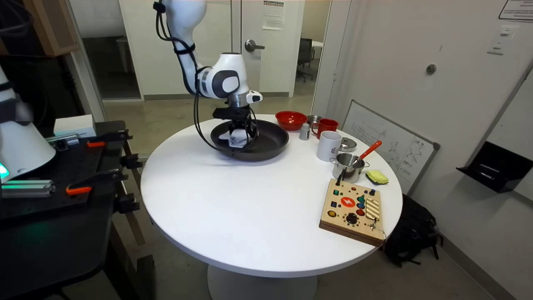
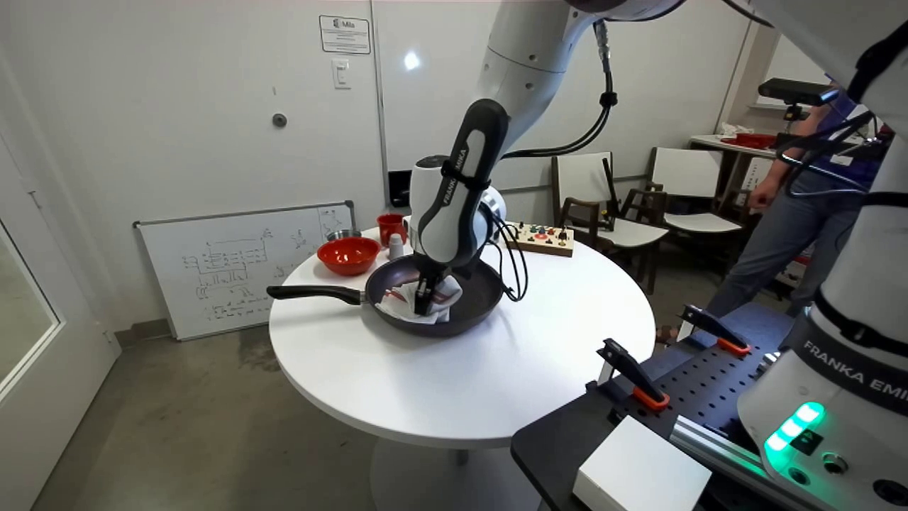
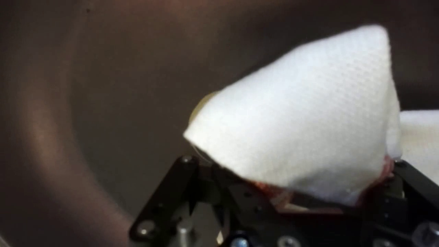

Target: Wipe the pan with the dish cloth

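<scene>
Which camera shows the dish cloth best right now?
The wrist view: the dish cloth fills much of it close up, weave visible, though cut off at the right edge. Both exterior views show it small, bunched in the pan and partly hidden by the gripper.

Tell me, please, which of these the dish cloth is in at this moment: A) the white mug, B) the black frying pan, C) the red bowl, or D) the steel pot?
B: in both exterior views the white dish cloth shows inside the rim of the black frying pan, bunched in the grip of the end effector.
</scene>
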